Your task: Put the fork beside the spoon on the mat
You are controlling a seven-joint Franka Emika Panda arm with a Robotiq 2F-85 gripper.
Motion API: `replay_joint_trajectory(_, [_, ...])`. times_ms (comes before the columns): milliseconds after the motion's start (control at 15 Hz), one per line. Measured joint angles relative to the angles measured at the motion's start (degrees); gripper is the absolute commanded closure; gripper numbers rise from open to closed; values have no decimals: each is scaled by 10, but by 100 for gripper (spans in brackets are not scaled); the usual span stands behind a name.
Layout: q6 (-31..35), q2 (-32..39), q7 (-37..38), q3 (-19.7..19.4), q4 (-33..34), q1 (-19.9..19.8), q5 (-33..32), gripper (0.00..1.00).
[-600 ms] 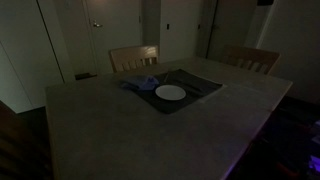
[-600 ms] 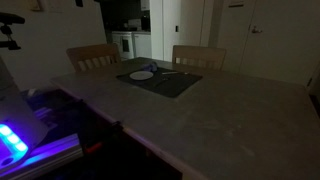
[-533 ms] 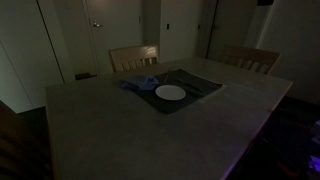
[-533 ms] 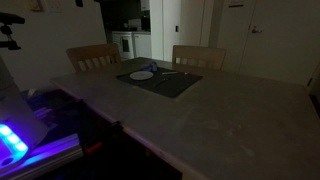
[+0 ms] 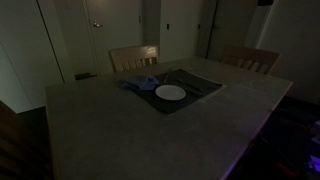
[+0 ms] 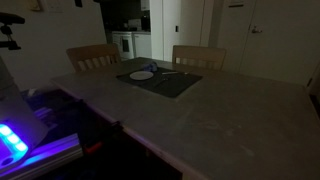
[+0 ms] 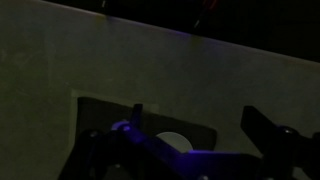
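Note:
The scene is very dark. The dark mat (image 5: 196, 86) lies at the far side of the table, with a small white plate (image 5: 170, 92) on it; both also show in the other exterior view, the mat (image 6: 172, 85) and the plate (image 6: 142, 74). A thin pale streak (image 6: 172, 72) on the mat may be cutlery; I cannot tell fork from spoon. In the wrist view my gripper (image 7: 194, 110) is open and empty, high above the table, with the mat (image 7: 100, 115) and plate (image 7: 172, 143) below it. The gripper is not visible in the exterior views.
A rumpled blue cloth (image 5: 140, 84) lies on the mat's far corner beside the plate. Two wooden chairs (image 5: 133, 58) (image 5: 252, 58) stand behind the table (image 5: 110, 130). A blue-lit device (image 6: 15, 140) sits beside the table's near edge.

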Motion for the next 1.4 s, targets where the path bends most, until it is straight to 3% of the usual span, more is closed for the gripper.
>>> replay_joint_trajectory(467, [6,29,-64,-24,6,0,-28,0])
replay_joint_trajectory(933, [76,120,-169,-76,35,0,-53,0])
replay_joint_trajectory(1067, [110,151,-182,-86,48,-1,-53,0])
replay_joint_trajectory(1400, [113,156,-181,-86,52,-1,-53,0])
